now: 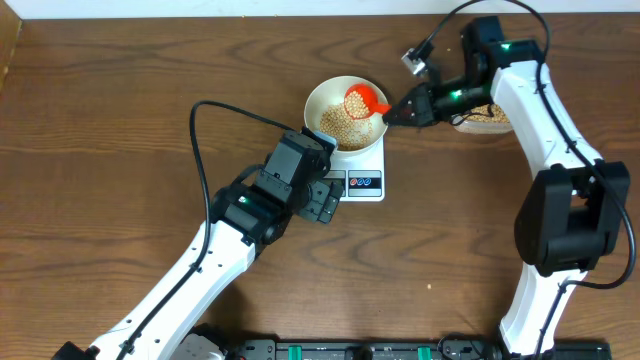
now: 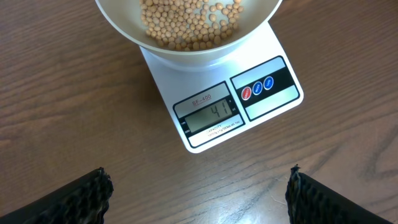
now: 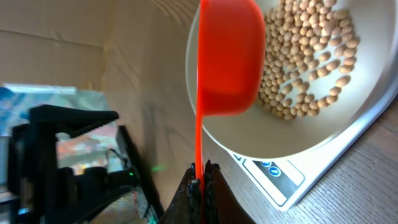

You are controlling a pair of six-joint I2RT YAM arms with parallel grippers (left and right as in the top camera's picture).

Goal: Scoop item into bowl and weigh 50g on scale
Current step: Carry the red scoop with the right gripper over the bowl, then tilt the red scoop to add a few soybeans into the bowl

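The right fingers point(image 3: 214, 198) pinch shut on the thin handle of the red scoop point(image 3: 229, 62), its cup over the white bowl point(image 3: 249, 140) beside the beans point(image 3: 305, 56) (by one rim). The bowl sits on the scale point(image 2: 283, 46), whose display point(image 2: 209, 116) reads 41. The left fingers point(image 2: 81, 199) stand wide, holding nothing, over the desk point(image 2: 62, 93) near the scale's front edge.

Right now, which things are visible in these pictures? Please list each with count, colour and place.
beans: many, tan, in the bowl
bowl: one, white, on the scale
scale: one, white, table centre, display reads 41
scoop: one, red, over the bowl
tub: one, pale, holds more beans, right of the bowl, mostly hidden
table: one, brown wood
left gripper: black, open, near the scale's display end
right gripper: black, shut on the scoop's handle
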